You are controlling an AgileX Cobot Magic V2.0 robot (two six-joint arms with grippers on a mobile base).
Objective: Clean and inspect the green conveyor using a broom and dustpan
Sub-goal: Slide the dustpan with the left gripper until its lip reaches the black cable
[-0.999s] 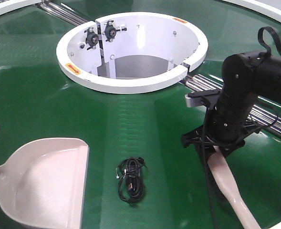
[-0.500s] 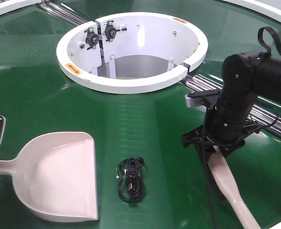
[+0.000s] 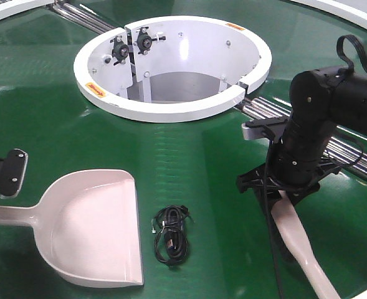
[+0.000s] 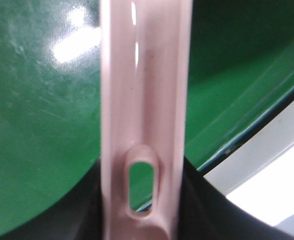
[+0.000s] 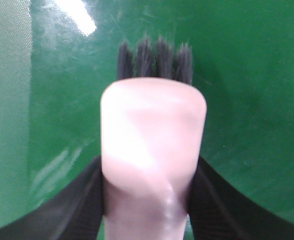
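Left jaws on dustpan (image 3: pixel 93 227), cable (image 3: pixel 171 237) beside

Glossy green conveyor (image 3: pixel 46 112) fills the view, with a white ring hub (image 3: pixel 171 111) set in it. The dustpan (image 3: pixel 96 230) rests on the belt, a black cable coil (image 3: pixel 171 237) just beside it.

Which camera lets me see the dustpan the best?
The front-facing view: the dustpan shows its whole scoop and part of its handle. The left wrist view shows only its handle with the slot hole. The right wrist view shows none of it, just the broom.
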